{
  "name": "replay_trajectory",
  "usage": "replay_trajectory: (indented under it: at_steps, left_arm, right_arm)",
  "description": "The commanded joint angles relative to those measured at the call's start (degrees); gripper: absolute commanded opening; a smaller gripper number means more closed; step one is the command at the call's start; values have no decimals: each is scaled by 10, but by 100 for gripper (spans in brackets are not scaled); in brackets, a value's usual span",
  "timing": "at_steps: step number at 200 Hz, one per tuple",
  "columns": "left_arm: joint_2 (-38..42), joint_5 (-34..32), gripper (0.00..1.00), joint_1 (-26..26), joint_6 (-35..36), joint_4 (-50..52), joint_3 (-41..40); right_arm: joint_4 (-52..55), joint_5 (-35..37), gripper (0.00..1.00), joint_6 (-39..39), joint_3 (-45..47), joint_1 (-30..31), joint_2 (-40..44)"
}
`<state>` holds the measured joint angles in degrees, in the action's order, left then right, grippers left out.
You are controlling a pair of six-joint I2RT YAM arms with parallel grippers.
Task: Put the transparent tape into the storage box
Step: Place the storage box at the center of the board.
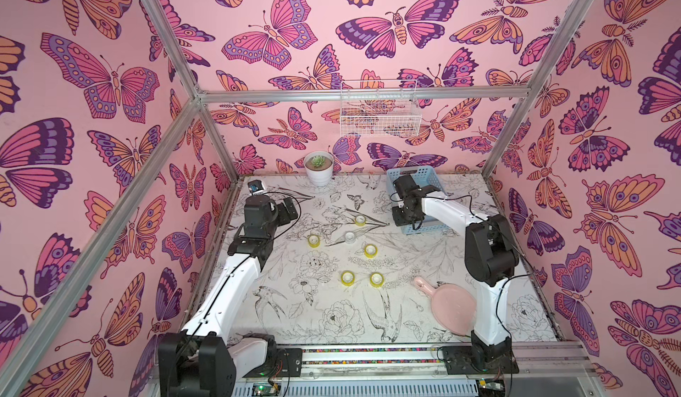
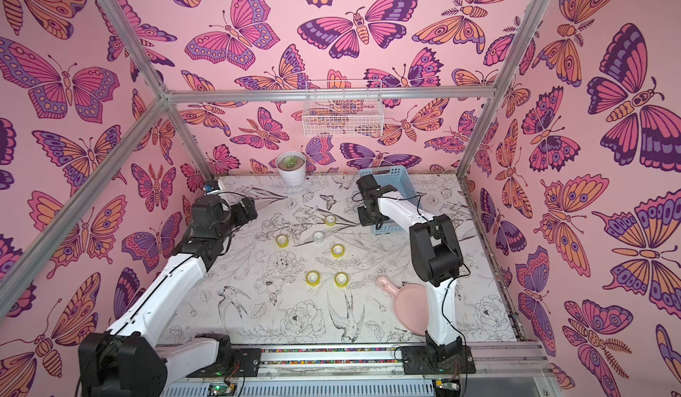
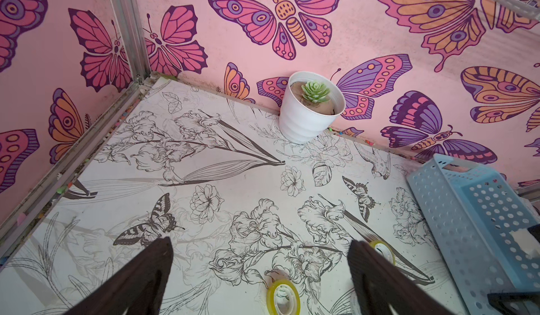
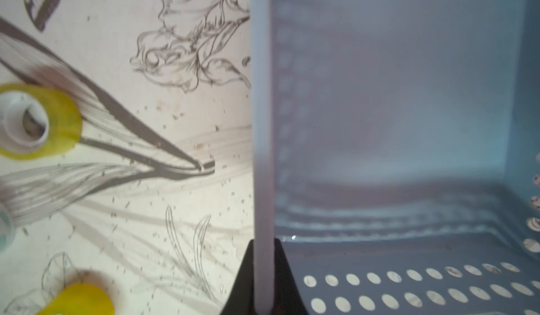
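Right gripper point(image 4: 264, 250) is clamped on the wall of the blue box point(image 1: 427, 178); left gripper point(image 3: 260, 242) hangs wide open at the table's point(image 1: 331, 321) 10 o'clock; clear tape roll point(image 1: 349, 236) lies mid-table among yellow rolls point(image 1: 314, 240), box at its 2 o'clock.

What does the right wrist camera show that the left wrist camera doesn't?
Only the right wrist view shows the right gripper closed on the side wall of the storage box, with the box's inside seen close up. Only the left wrist view shows the left gripper open and empty above the tabletop, the potted succulent against the back wall, and the box from outside. Both show the storage box, the floral tabletop and yellow tape rolls lying on it.
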<state>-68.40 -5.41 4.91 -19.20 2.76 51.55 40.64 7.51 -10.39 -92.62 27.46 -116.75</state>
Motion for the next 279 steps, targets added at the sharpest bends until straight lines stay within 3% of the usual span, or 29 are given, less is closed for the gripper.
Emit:
replay_trajectory:
  at_steps: [1, 38, 91, 176, 214, 279]
  left_arm:
    - [-10, 18, 100, 4, -13, -17, 18]
    - [-22, 25, 100, 17, -16, -28, 26]
    - [-39, 22, 100, 50, -14, -38, 42]
    - [-65, 19, 100, 78, -17, -47, 43]
    - [-66, 14, 100, 87, -14, -49, 45]
    - [-70, 16, 100, 89, -6, -49, 48]
  right_arm:
    - [33, 13, 0, 21, 43, 7, 63]
    - [45, 24, 0, 53, 123, 18, 155]
    - [44, 76, 0, 116, 210, 96, 246]
    - [-9, 89, 0, 84, 328, 128, 284]
    - [-16, 87, 0, 71, 327, 164, 273]
    - [-39, 79, 0, 44, 343, 175, 249]
